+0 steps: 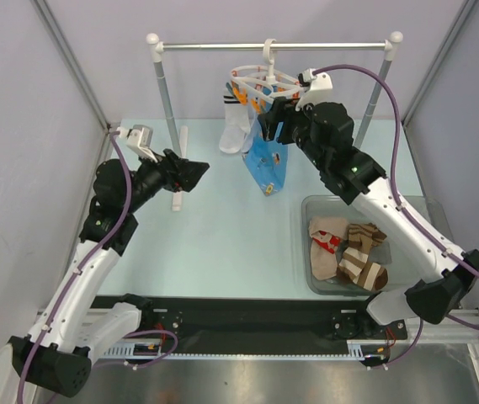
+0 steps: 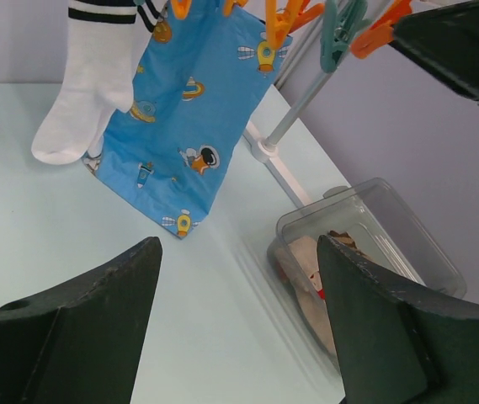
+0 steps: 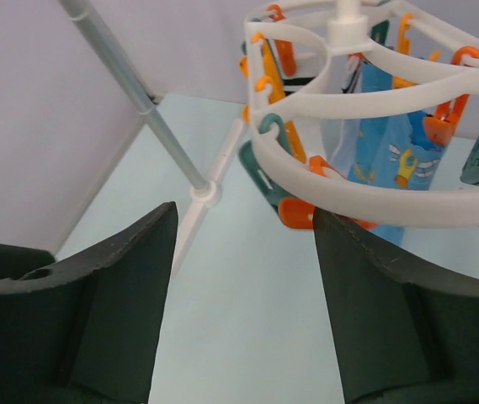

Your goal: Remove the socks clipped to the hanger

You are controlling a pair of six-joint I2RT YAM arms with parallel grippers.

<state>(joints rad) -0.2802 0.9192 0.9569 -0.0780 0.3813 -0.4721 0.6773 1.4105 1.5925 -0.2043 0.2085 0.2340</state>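
Note:
The white hanger (image 1: pixel 264 80) hangs by its hook from the rail, with orange clips (image 2: pixel 281 25) dangling. A white sock with black stripes (image 1: pixel 235 126) is clipped to its left side and also shows in the left wrist view (image 2: pixel 79 93). My right gripper (image 1: pixel 273 126) is open and empty, just below and right of the hanger ring (image 3: pixel 374 101); its point in the right wrist view (image 3: pixel 243 278) lies over bare table. My left gripper (image 1: pixel 193 172) is open and empty, left of the sock and apart from it, and shows in its own view (image 2: pixel 239 320).
A blue cartoon-print cloth (image 1: pixel 268 164) hangs from the hanger beside the sock. A clear bin (image 1: pixel 315 278) at the right holds a beige sock with red marks (image 1: pixel 327 240) and brown-and-cream striped socks (image 1: pixel 361 261). The silver rail (image 1: pixel 222 46) stands on posts at the back.

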